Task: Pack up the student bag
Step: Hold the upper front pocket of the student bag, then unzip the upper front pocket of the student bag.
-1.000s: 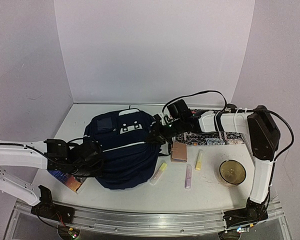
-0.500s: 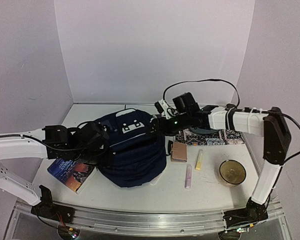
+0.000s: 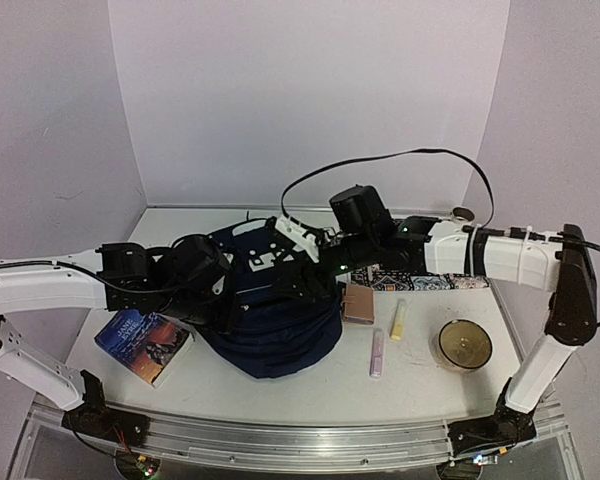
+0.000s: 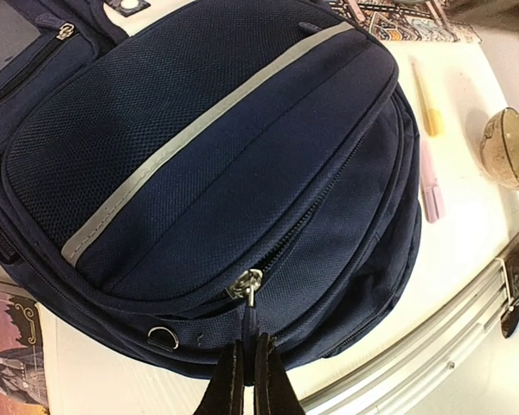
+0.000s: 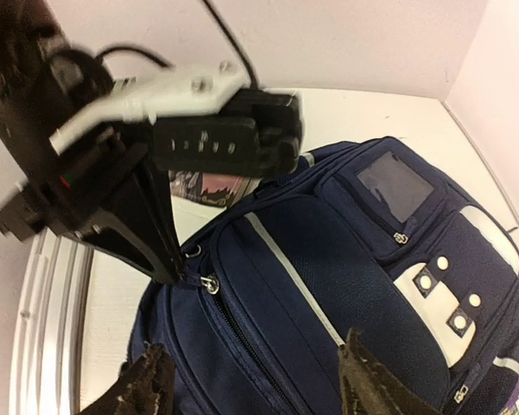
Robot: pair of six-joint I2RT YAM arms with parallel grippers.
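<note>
Now my left gripper (image 4: pixel 249 347) pinches the zipper pull (image 4: pixel 247 298) of the student bag (image 4: pixel 199 156); my right gripper (image 5: pixel 255 380) hovers, spread wide.

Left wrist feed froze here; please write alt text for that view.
The left gripper, fingers shut, pinches the zipper pull of the navy student bag. A yellow highlighter, a pink highlighter and a bowl lie at right; a book corner shows lower left.
</note>
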